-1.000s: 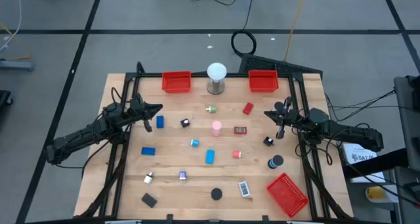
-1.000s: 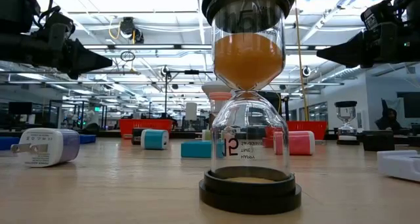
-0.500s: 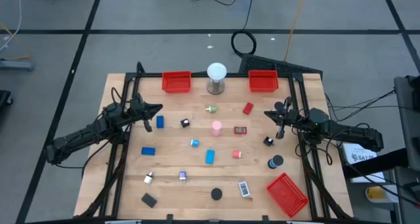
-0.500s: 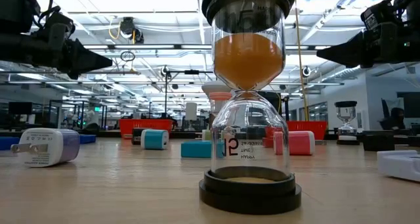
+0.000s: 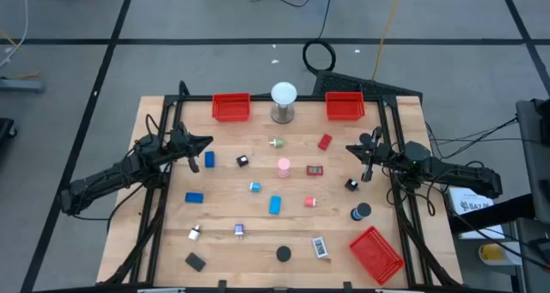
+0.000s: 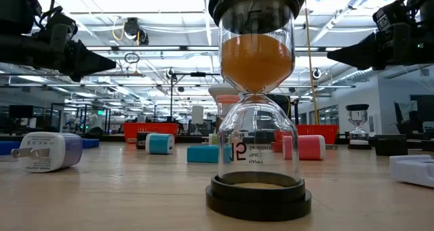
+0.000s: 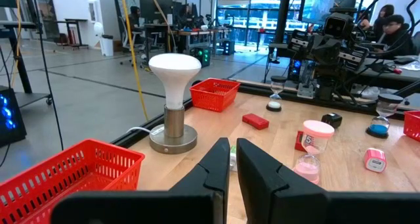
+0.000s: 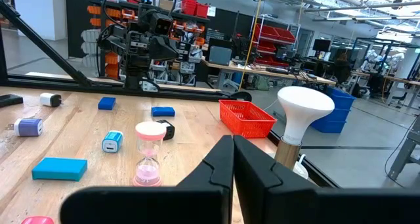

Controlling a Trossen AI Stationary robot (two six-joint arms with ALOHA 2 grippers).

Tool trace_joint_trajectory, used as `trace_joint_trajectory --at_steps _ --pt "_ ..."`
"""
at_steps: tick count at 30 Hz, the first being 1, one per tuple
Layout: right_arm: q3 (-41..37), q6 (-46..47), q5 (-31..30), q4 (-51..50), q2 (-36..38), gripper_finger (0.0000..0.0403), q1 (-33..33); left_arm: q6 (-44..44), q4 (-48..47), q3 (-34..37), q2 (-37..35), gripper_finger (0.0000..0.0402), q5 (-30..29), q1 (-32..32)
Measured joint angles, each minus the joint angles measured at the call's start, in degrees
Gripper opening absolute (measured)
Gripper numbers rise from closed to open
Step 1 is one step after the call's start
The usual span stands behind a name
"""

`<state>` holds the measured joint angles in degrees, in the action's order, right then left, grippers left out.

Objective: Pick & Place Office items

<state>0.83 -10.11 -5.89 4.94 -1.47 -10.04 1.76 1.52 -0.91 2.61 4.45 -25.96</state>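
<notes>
Office items (image 5: 275,205) lie scattered on the surface (image 5: 223,241) in front of the white lamp (image 5: 284,94). My left gripper (image 5: 204,142) and right gripper (image 5: 350,148) hover closed, empty. No pick begun; next, open over one item.

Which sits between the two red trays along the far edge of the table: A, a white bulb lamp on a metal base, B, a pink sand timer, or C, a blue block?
A: the white bulb lamp stands between the left tray and the right tray.
</notes>
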Motion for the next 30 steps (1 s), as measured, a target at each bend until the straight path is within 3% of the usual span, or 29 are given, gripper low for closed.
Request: trace_joint_trajectory --at_steps 6,11,16,24,27,30 --pt "0.0 2.5 0.1 1.5 0.0 0.0 0.0 0.0 0.0 0.0 0.0 0.0033 0.0 0.0" --pt "0.0 29.6 0.9 10.0 0.0 0.0 0.2 0.0 0.0 0.0 0.0 0.0033 0.0 0.0" --pt "0.0 41.8 -3.0 14.6 0.0 0.0 0.2 0.0 0.0 0.0 0.0 0.0033 0.0 0.0" --pt "0.0 51.3 -4.0 16.6 -0.1 0.0 0.1 -7.8 2.4 0.0 0.0 0.0033 -2.2 0.0" --pt "0.0 51.4 -9.3 20.9 -0.5 0.0 -0.2 -7.0 3.1 0.0 0.0 0.0033 -2.1 0.0" --pt "0.0 47.5 -9.2 27.2 -1.4 0.0 -0.1 -5.6 3.1 0.0 0.0 0.0033 -2.1 0.0"
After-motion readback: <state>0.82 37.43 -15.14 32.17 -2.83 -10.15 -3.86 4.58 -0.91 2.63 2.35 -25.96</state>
